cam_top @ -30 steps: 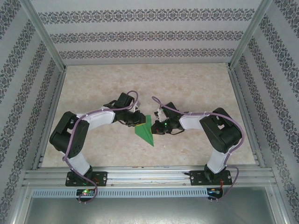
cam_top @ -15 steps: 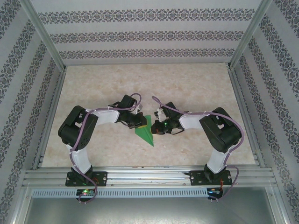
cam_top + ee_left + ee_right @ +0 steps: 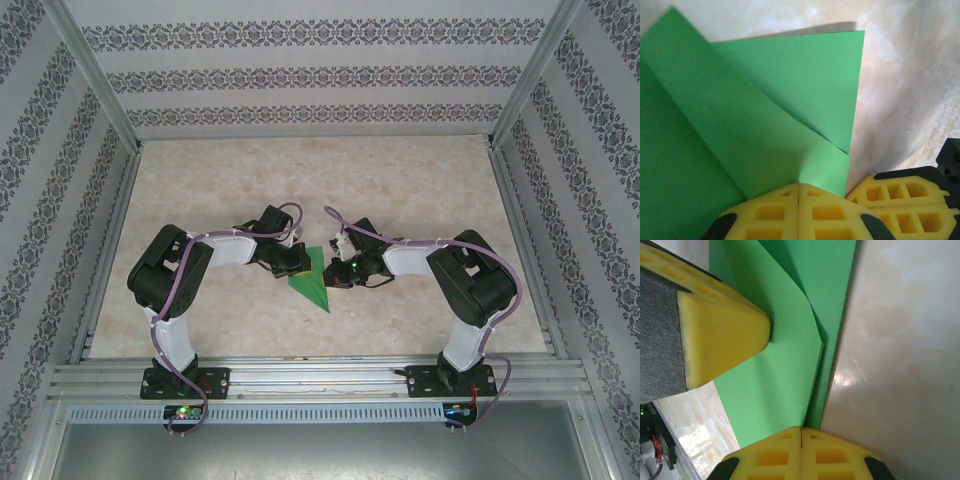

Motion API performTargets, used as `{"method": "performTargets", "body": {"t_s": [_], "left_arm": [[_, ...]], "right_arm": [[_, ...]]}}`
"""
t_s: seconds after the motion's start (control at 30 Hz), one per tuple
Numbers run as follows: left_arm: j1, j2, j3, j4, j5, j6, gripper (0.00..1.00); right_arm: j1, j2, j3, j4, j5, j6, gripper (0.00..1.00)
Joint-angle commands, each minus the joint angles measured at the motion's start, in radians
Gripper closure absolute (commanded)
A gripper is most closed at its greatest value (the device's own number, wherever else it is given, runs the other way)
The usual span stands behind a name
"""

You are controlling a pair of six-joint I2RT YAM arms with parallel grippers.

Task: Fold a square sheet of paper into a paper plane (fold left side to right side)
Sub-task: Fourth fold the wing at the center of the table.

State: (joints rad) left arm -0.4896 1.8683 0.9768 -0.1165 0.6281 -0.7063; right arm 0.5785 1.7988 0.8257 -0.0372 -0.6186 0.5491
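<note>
The square sheet of paper (image 3: 314, 284), bright green, lies mid-table folded into a long pointed shape with its tip toward the near edge. My left gripper (image 3: 298, 262) sits on its left side. In the left wrist view its yellow tips (image 3: 799, 186) are closed together on a folded flap of the paper (image 3: 765, 110), with a small ridge rising from the seam. My right gripper (image 3: 333, 272) is at the paper's right edge. Its tips (image 3: 801, 430) are shut and rest on the layered edge of the paper (image 3: 785, 370). The left gripper's fingers (image 3: 725, 335) touch the flap from the left.
The marbled table (image 3: 320, 180) stretches wide behind the paper. Patterned walls stand on three sides, and an aluminium rail (image 3: 320, 375) with both arm bases runs along the near edge. The right gripper's fingers (image 3: 905, 192) show close beside my left tips.
The left gripper has closed on the paper's flap, and the left arm's elbow has drawn in and risen. The right arm and the paper have stayed put.
</note>
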Motion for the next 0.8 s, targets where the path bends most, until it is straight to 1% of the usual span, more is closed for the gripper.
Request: {"method": "performTargets", "body": {"t_s": [0.0, 0.17, 0.37, 0.6, 0.77], "left_arm": [[0.001, 0.037, -0.04, -0.023, -0.034, 0.022, 0.94], [0.001, 0.034, -0.063, -0.02, -0.046, 0.019, 0.95], [0.001, 0.029, -0.08, -0.02, -0.052, 0.018, 0.96], [0.001, 0.029, -0.09, -0.015, -0.057, 0.015, 0.97], [0.002, 0.03, -0.094, -0.017, -0.06, 0.013, 0.97]], "right_arm": [[0.01, 0.09, -0.03, -0.093, 0.156, -0.031, 1.0], [0.008, 0.078, -0.022, -0.09, 0.135, -0.024, 1.0], [0.008, 0.051, 0.002, -0.078, 0.082, -0.002, 1.0], [0.003, 0.001, 0.036, -0.075, 0.043, 0.026, 0.9], [-0.004, -0.052, 0.056, -0.084, 0.037, 0.037, 0.78]]}}
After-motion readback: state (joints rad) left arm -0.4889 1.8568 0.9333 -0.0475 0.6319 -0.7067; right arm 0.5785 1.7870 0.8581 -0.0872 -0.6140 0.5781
